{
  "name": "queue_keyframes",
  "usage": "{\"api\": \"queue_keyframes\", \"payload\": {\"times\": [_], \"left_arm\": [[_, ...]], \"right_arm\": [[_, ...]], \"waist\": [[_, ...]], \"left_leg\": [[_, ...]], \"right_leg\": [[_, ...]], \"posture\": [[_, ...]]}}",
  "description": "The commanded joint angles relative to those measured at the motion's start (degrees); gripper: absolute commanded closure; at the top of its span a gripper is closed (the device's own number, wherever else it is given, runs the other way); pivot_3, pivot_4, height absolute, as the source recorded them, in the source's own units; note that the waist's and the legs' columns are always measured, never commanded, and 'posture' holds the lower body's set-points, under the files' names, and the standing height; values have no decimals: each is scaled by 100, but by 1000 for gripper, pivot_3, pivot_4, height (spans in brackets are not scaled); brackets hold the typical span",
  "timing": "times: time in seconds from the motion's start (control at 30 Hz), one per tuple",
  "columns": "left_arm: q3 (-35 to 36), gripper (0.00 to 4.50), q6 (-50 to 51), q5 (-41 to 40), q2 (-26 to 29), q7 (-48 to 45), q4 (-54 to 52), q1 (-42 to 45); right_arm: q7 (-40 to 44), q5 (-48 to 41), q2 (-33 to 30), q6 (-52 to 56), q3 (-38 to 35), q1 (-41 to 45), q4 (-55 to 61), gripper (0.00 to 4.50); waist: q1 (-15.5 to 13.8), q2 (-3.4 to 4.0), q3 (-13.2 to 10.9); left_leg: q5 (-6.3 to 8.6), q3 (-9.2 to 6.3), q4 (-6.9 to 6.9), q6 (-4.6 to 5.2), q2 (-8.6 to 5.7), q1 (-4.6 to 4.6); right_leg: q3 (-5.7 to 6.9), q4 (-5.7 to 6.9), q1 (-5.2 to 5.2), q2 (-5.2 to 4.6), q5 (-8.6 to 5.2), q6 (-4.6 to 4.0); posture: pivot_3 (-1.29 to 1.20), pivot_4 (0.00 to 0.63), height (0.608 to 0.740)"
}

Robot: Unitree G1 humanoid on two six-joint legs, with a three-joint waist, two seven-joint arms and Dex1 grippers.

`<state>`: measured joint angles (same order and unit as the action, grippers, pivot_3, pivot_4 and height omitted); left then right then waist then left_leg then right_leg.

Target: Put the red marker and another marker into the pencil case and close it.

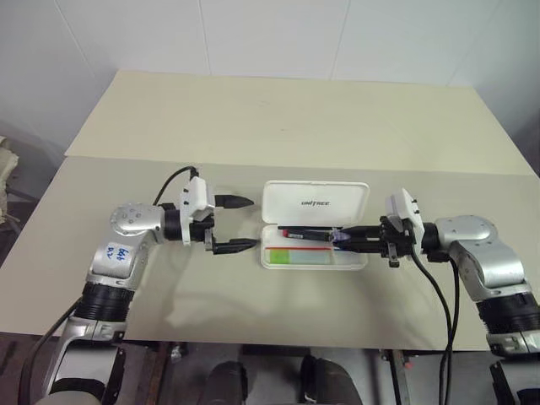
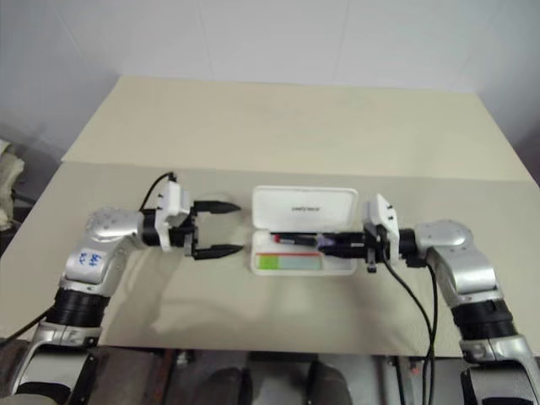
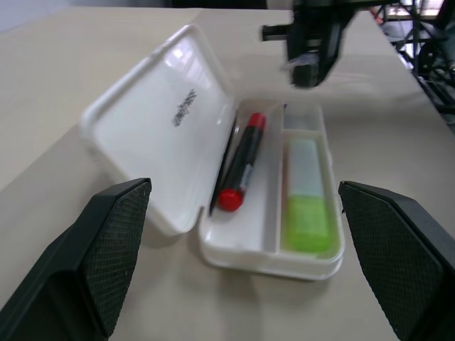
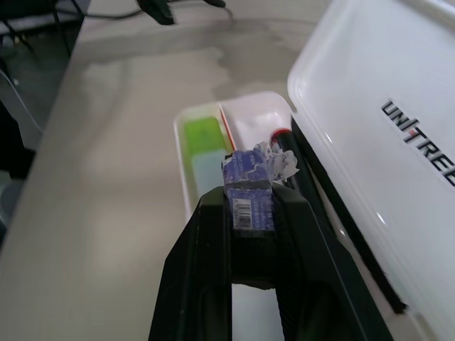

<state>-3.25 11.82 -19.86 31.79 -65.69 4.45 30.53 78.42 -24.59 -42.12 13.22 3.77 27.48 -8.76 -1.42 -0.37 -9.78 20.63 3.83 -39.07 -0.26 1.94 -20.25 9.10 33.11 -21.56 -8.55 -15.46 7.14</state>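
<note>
Both markers are already seen in the tray of the pencil case (image 1: 314,202), so closing the lid is judged the step to follow once the right gripper is clear of the tray. The upright lid is best pushed forward from behind its free edge, evenly. The left gripper (image 1: 237,224) is held spread beside the case; the right gripper (image 1: 348,239) is pressed together on a small block in a printed blue wrapper (image 4: 251,186) above the tray. The red marker (image 3: 242,162) is slim and black-barrelled; the light-green highlighter (image 3: 306,196) is chunky.
</note>
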Motion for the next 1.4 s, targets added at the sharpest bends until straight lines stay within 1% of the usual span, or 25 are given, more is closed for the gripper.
{"api": "queue_keyframes", "payload": {"times": [0.03, 0.2, 0.47, 0.8, 0.93, 1.0, 1.03, 1.1, 1.13, 1.2, 1.33, 1.4], "left_arm": [[4, 0, 10, -23, -29, 147, -421, -110], [5, 0, 61, -36, 31, 204, -570, -253], [-46, 0, 94, -7, 4, 249, -636, -258], [-112, 0, 49, 1, -3, 232, -568, -163], [-110, 0, 25, -2, 14, 217, -534, -139], [-98, 0, 11, 3, 25, 207, -501, -113], [-94, 0, 4, 5, 28, 205, -487, -103], [-104, 0, -11, 12, 15, 206, -464, -83], [-112, 0, -17, 15, 6, 208, -456, -75], [-121, 0, -31, 17, -8, 205, -438, -62], [-135, 0, -56, 13, -43, 190, -394, -35], [-140, 0, -68, 9, -51, 173, -371, -25]], "right_arm": [[352, 172, -78, -433, -28, 109, -401, 4107], [541, 295, -75, -636, -31, 67, -598, 4107], [500, 364, 66, -756, -1, -109, -702, 4107], [533, 616, 229, -1045, 43, 33, -1238, 4107], [656, 770, 187, -1089, 159, 37, -1372, 4107], [680, 830, 161, -1207, 165, 88, -1440, 3389], [631, 870, 184, -1329, 138, 153, -1493, 3162], [636, 857, 216, -1379, 103, 267, -1456, 2541], [639, 846, 232, -1395, 91, 305, -1418, 2149], [631, 802, 267, -1379, 66, 351, -1289, 1442], [608, 606, 257, -1132, 21, 314, -679, 34], [580, 482, 227, -936, -18, 239, -372, 34]], "waist": [[5, 0, 0], [17, 0, 0], [8, 0, 0], [10, 0, 0], [11, 0, 0], [12, 1, 0], [12, 1, 0], [15, 0, 0], [19, 0, 0], [19, 1, 0], [11, 1, -1], [7, 1, 0]], "left_leg": [[0, 0, 0, 0, 1, 0], [0, 4, 0, 0, 1, 2], [-1, 3, -4, -1, 3, 4], [-1, 4, -4, -1, 2, 3], [-1, 4, -4, -1, 3, 4], [-1, 5, -4, -1, 2, 4], [-1, 5, -4, -1, 2, 4], [-1, 4, -4, -2, 3, 5], [-1, 4, -4, -2, 3, 5], [-1, 5, -4, -2, 3, 5], [-2, 4, -4, -2, 3, 4], [-1, 4, -4, -2, 3, 4]], "right_leg": [[1, -2, 0, 0, 0, 0], [-1, -2, 0, 0, 0, 0], [-1, -1, 2, 0, 0, 0], [-1, -2, 2, 1, 0, 0], [-1, -2, 2, 1, 0, 0], [-2, -2, 2, 1, 0, 0], [-2, -2, 2, 1, 0, 0], [-2, -2, 2, 1, 0, 0], [-2, -1, 2, 1, 0, 0], [-2, -1, 2, 1, 0, 0], [-1, -1, 2, 1, 0, 0], [-1, -1, 2, 1, 0, 0]], "posture": [[0, 150, 740], [0, 150, 740], [0, 150, 740], [0, 150, 740], [0, 150, 740], [0, 150, 740], [0, 150, 740], [0, 150, 740], [0, 150, 740], [0, 150, 740], [0, 150, 740], [0, 150, 740]]}}
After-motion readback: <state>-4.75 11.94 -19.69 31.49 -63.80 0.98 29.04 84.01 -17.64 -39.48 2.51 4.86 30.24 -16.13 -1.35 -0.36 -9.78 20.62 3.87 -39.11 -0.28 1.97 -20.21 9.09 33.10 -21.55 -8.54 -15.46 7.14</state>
